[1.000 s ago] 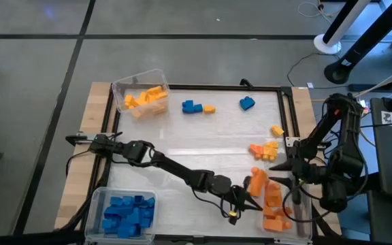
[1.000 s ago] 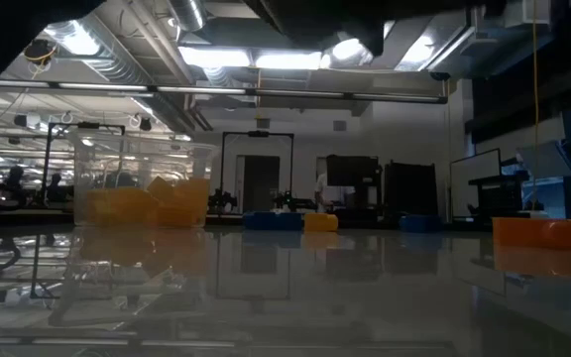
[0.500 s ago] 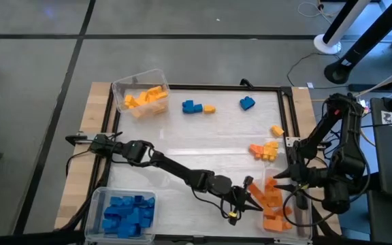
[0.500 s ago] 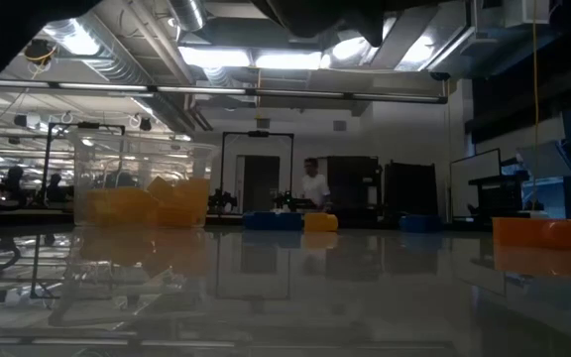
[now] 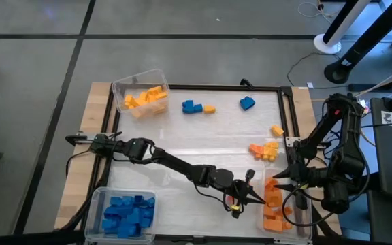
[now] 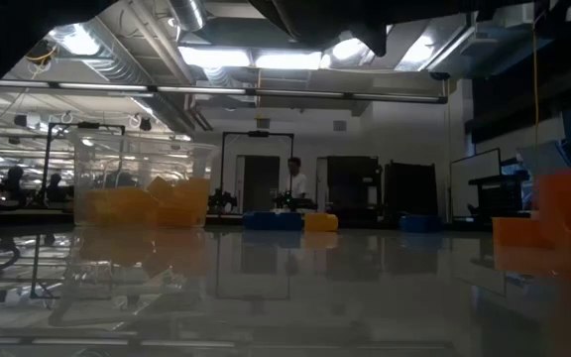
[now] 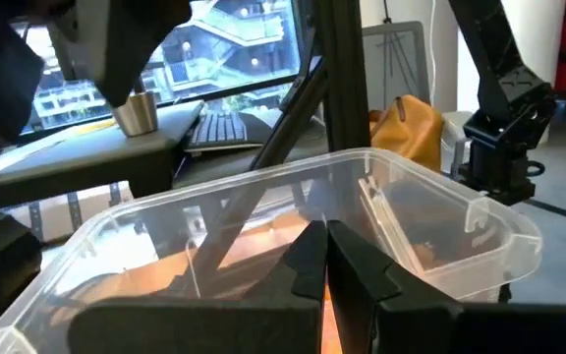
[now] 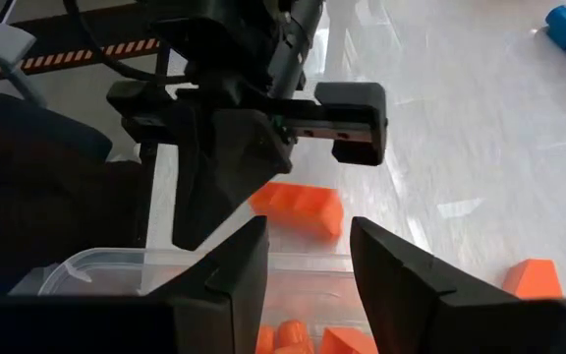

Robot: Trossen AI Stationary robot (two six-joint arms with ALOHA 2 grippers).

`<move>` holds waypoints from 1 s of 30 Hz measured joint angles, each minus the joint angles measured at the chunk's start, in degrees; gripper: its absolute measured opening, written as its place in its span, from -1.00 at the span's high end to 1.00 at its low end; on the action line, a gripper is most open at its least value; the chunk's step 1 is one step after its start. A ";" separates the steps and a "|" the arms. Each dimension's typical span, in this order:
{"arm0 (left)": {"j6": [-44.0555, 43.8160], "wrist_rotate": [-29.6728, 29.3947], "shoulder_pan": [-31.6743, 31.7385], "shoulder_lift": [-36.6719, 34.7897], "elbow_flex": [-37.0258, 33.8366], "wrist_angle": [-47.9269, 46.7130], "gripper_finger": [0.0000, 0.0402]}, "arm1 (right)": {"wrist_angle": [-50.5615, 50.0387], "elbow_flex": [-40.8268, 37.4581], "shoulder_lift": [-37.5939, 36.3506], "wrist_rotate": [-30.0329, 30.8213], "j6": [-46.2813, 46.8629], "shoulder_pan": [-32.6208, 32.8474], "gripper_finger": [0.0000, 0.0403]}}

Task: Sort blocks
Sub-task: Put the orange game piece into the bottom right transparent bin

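1. Left gripper reaches across the table's near side to the wall of the orange bin at the near right corner; its fingers are pressed together, and the wrist view shows nothing between them, with the clear bin wall right ahead
2. Right gripper hangs over that same bin, jaws partly spread with a gap between the fingers; nothing sits in the gap
3. Right wrist view looks past its own fingers at the left gripper close ahead, with one orange block lying on the table just beyond the bin wall
4. Orange blocks are piled in the bin under the two grippers
5. A small cluster of orange and yellow blocks lies loose on the table just beyond that bin, with one yellow block a bit farther toward the right rim
6. At the far side lie a blue block touching a small yellow one, and another blue block well apart to the right
7. Yellow bin at the far left corner holds yellow-orange blocks; the blue bin at the near left corner holds blue ones
8. Low view shows a person standing far off in the room behind the table
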 joint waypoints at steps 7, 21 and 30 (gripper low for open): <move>-3.92 0.12 -0.07 -4.89 0.00 -17.64 0.99 | -0.02 -0.02 0.56 -0.07 -0.02 0.00 0.27; 5.56 0.21 -2.17 -12.49 -0.08 -60.71 0.39 | -0.02 -0.07 4.58 -1.97 -1.05 0.00 0.27; 9.53 -2.34 -3.67 -10.25 -6.81 -55.54 0.30 | 0.03 -0.07 5.73 -3.42 -1.03 0.00 0.27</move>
